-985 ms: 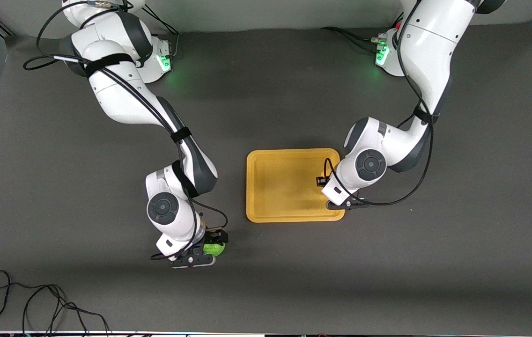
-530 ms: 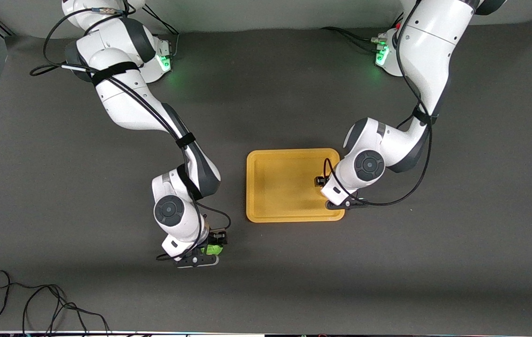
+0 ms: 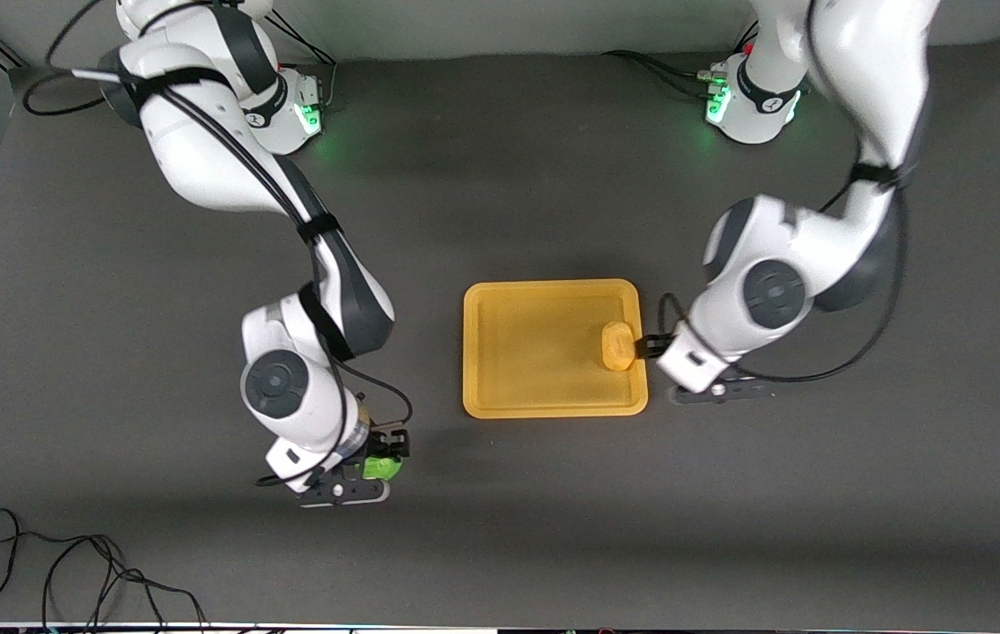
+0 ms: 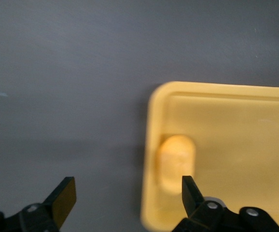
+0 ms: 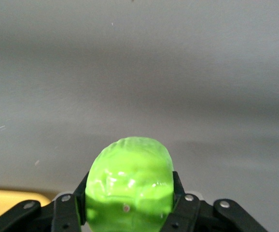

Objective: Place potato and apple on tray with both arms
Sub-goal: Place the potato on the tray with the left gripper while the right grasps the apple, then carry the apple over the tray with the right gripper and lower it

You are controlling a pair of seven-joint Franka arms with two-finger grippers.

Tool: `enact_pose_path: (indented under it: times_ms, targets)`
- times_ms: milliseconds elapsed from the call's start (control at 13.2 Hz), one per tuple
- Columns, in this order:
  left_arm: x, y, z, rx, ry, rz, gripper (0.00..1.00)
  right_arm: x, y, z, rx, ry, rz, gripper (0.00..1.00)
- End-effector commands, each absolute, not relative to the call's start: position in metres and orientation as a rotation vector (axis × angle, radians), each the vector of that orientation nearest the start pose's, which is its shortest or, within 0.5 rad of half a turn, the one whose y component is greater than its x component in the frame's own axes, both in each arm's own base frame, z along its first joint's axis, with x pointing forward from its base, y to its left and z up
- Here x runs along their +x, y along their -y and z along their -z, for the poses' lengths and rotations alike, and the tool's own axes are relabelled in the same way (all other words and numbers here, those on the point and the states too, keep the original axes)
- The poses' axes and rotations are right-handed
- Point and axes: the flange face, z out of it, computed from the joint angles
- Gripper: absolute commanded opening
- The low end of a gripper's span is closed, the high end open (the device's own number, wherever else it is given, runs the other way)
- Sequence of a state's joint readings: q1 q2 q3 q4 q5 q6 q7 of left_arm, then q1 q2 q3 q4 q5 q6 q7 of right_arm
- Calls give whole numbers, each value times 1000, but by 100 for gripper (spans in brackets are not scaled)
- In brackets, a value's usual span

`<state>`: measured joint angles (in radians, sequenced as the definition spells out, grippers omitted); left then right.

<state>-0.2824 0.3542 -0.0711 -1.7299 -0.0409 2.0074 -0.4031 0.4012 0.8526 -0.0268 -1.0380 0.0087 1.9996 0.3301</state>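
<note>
Robot lab, 2 arms (image 3: pixel 289 264) bolted to grey-matted table (image 3: pixel 509 528), loose cables (image 3: pixel 69 572)

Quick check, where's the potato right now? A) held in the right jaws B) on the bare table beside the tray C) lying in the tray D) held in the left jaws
C: the potato lies in the tray by the rim toward the left arm's end, while the left gripper hangs open over that rim with nothing between its jaws.

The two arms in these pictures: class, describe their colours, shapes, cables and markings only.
Both the right arm and the left arm have glossy white rounded shells, dark grey joints with round caps, and black cables held by black straps. Their bases glow green. Each ends in a black two-finger end effector: right end effector, left end effector.
</note>
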Motion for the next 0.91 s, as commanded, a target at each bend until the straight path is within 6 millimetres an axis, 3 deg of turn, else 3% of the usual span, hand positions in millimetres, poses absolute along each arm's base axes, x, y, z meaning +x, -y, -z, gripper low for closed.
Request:
enact_pose_path:
  times_ms: [0, 76, 227, 379, 530, 833]
  targets:
    - [587, 147, -446, -3141, -23, -119, 100, 698, -284, -440, -3107, 77, 146, 50]
    - [576, 123, -461, -3134, -78, -150, 100, 685, -281, -472, -3111, 77, 125, 50]
    - [571, 79, -488, -3141, -89, -102, 100, 661, -283, -513, -3116, 70, 71, 50]
    - [569, 42, -503, -3119, -133, -64, 100, 638, -307, -527, -3122, 49, 23, 50]
    - [566, 26, -510, -3060, -186, -58, 100, 612, -355, -530, -3126, -25, 28, 50]
    - [566, -16, -524, -3061, -392, -34, 100, 550, -468, -508, -3112, -161, 39, 50]
